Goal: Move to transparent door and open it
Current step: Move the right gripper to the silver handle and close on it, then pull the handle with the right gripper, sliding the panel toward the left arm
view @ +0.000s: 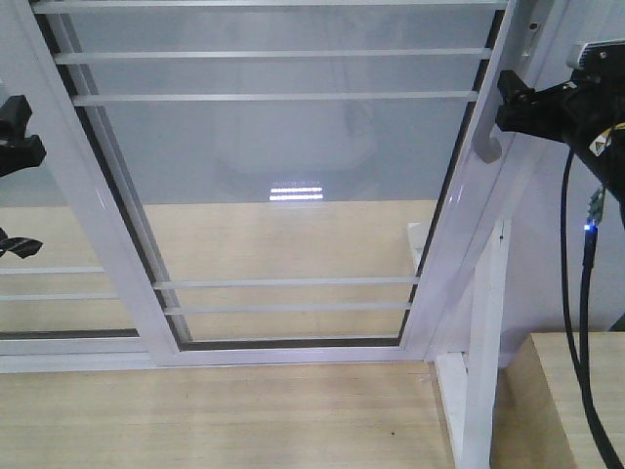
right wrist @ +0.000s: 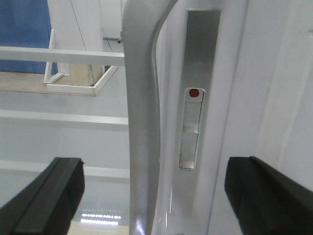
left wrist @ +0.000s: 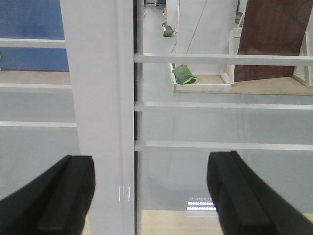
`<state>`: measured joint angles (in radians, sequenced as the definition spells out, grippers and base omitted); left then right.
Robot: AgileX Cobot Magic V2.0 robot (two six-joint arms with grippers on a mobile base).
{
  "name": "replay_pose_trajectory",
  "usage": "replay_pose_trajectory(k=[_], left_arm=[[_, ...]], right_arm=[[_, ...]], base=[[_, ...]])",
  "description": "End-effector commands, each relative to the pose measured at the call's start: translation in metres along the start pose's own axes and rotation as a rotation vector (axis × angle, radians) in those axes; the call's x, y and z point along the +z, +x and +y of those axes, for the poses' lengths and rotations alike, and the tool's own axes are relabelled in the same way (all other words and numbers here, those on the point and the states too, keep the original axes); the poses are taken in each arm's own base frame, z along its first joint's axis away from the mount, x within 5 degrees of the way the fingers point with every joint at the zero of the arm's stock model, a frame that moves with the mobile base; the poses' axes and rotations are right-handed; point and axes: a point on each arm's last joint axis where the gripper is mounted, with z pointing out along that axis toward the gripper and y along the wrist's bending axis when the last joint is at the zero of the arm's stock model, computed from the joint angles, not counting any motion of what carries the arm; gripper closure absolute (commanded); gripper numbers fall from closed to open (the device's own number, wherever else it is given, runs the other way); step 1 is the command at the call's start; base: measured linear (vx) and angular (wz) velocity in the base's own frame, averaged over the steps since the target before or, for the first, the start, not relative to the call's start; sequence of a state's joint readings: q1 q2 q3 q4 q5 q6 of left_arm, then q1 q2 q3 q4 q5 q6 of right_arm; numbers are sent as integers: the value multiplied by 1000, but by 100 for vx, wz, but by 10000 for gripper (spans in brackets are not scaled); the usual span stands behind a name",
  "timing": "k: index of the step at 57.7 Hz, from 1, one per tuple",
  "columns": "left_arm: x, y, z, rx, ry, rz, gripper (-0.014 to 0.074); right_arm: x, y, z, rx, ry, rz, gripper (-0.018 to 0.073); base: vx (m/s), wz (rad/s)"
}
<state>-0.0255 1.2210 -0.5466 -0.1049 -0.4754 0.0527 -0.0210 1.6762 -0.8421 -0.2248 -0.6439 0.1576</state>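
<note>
**Pale wooden floor (view: pixel 244 410) below, right gripper (right wrist: pixel 156 164) gaping around the curved silver-grey handle (right wrist: pixel 142 98)**

Spread wide and holding nothing, the right gripper has one black finger (right wrist: pixel 49 196) on each side of the handle. In the right wrist view the handle rises between them and touches neither. Just right of it, a narrow grey metal lock plate (right wrist: pixel 198 58) with a small red dot (right wrist: pixel 194 92) is set into the white frame; no other view shows this plate.

The front view places the handle at the upper right, on the right edge of the transparent door (view: pixel 293 176). This tall clear-glass panel with thin white horizontal bars fills the middle of that view. The right gripper's tip sits just beside the handle, and a black cable (view: pixel 566 254) hangs from the arm above a pale wooden box (view: pixel 576 410).

The left gripper (left wrist: pixel 151 161) is also released and empty. Its fingers stand well apart on either side of a white upright frame post (left wrist: pixel 100 98), clear of it.

The left wrist view looks through the glass. It shows a green bundle (left wrist: pixel 184 74) on a low wooden platform (left wrist: pixel 254 84), a dark brown board (left wrist: pixel 274 39) and a blue wall (left wrist: pixel 29 29).
</note>
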Motion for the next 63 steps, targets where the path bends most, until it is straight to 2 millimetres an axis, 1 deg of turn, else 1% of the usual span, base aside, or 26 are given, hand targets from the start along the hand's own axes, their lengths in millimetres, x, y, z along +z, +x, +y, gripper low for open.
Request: replay_pose_trajectory(k=[1, 12, 24, 31, 36, 40, 44, 50, 51, 53, 57, 58, 59, 63], left_arm=[[-2, -24, -2, -11, 5, -145, 19], [-2, -24, -2, -11, 5, -145, 19], [-2, -24, -2, -11, 5, -145, 19], [-2, -24, -2, -11, 5, -145, 19], [-2, -24, -2, -11, 5, -145, 19], [-2, -24, -2, -11, 5, -145, 19], [-2, -24, -2, -11, 5, -145, 20], [-2, -24, -2, -11, 5, -145, 20], [-2, -24, -2, -11, 5, -145, 20], [-2, -24, -2, -11, 5, -145, 20], [-2, -24, -2, -11, 5, -145, 20], [-2, -24, -2, -11, 5, -145, 20], [-2, -24, -2, -11, 5, -145, 20], [-2, -24, -2, -11, 5, -145, 20]], right_arm=[[11, -33, -1, -13, -13, -171, -59], [38, -33, -4, 10, -22, -186, -48], [59, -30, -2, -2, -74, -188, -29], [66, -28, -1, 22, -95, -189, -23], [67, -26, -1, 27, -103, -182, -1], [67, -26, -1, 40, -107, -178, 48], [67, -26, -1, 46, -107, -178, 128], [67, -27, 0, 50, -110, -179, 305], [67, -27, 0, 49, -111, -180, 346], [67, -27, 0, 47, -113, -180, 386], [67, -27, 5, 44, -125, -179, 517], [67, -27, 6, 41, -131, -181, 563], [67, -27, 9, 37, -140, -181, 575], [68, -27, 21, 16, -182, -183, 572]], base=[[0, 0], [0, 0], [0, 0], [0, 0], [0, 0], [0, 0], [0, 0], [0, 0], [0, 0], [0, 0], [0, 0], [0, 0], [0, 0], [0, 0]])
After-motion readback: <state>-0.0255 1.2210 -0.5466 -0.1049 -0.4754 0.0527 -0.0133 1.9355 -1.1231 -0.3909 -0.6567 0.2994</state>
